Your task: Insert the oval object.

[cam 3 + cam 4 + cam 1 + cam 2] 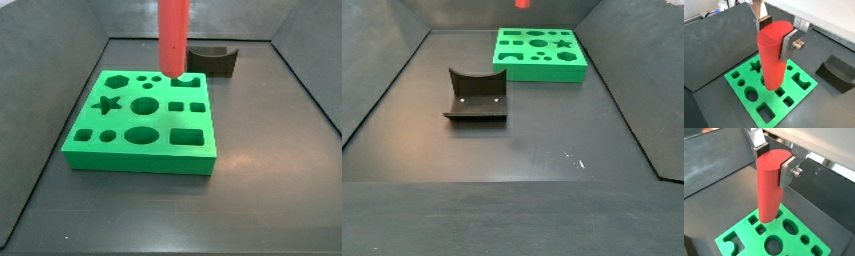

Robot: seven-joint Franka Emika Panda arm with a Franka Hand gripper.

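Note:
The oval object, a smooth red-orange peg [773, 65], hangs upright in my gripper [774, 35], which is shut on its top end. Both wrist views show this; the peg [767, 198] sits between the silver fingers of the gripper [774, 162]. The peg's lower end hovers over the green block [751, 82] with several shaped holes, also seen in a wrist view [784, 235]. In a side view the peg [174, 40] hangs just above the block's [144, 115] far edge, the gripper out of frame. In a side view only the peg's tip [520, 4] shows above the block [540, 52].
The dark fixture, a curved bracket on a base plate [476, 97], stands on the floor apart from the green block; it also shows behind the block [211, 62] and in a wrist view [839, 72]. Grey walls enclose the dark floor [529, 150].

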